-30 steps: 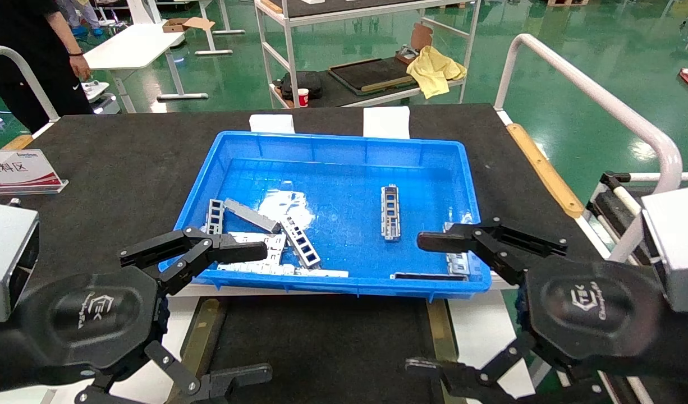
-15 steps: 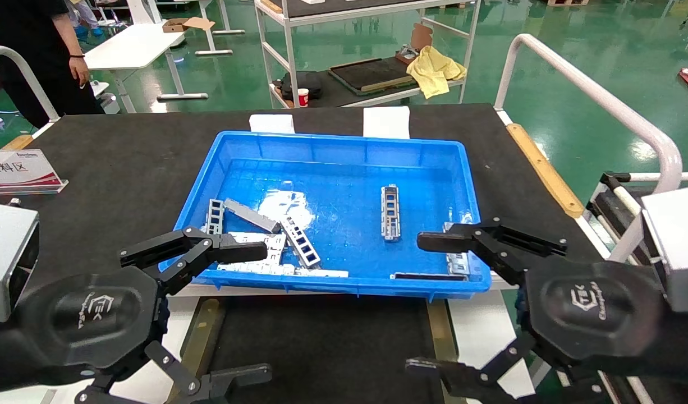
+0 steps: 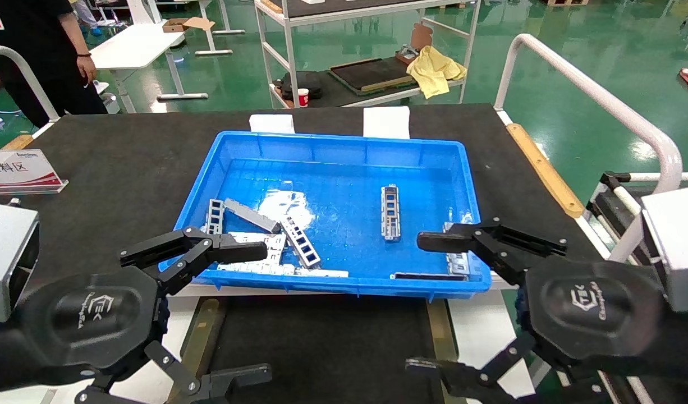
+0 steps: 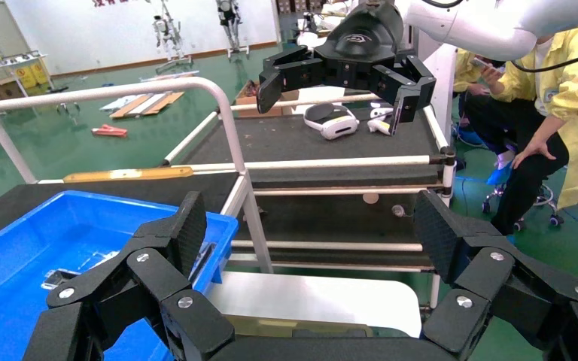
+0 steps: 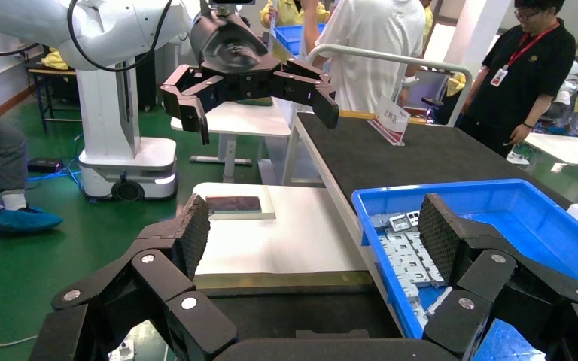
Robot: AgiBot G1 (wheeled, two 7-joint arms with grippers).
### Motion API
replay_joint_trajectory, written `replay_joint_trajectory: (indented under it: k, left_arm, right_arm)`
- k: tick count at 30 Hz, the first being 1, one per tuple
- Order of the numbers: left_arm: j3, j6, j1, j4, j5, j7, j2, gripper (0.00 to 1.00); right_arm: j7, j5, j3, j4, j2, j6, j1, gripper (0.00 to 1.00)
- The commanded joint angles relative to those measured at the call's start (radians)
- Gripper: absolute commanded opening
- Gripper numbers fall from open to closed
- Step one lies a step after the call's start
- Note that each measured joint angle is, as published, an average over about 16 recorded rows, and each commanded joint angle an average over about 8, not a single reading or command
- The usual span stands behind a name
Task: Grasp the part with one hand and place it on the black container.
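Several parts lie in the blue bin. One slim silver-grey part with four cut-outs lies alone right of centre. Others are piled at the bin's near left, mixed with a plain grey bar and pale plates. The black container, with olive-gold side rails, sits just in front of the bin. My left gripper and right gripper hover open and empty over the container's two sides, at the bin's near edge. The left wrist view and the right wrist view both show the jaws wide apart.
A sign placard stands at the table's left. White tube rails and a gold edge strip border the right side. A person stands at the far left. A shelf cart is behind the table.
Both arms and all parts stay still. Only the person at the far left has shifted slightly.
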Motion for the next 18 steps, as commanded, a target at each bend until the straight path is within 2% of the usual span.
replay_joint_trajectory:
  k: [1,18]
  left_arm:
    - [0.000,0.000,0.000,0.000,0.000,0.000,0.000,1.00]
    - [0.000,0.000,0.000,0.000,0.000,0.000,0.000,1.00]
  right_arm:
    - [0.000,0.000,0.000,0.000,0.000,0.000,0.000,1.00]
    - [0.000,0.000,0.000,0.000,0.000,0.000,0.000,1.00]
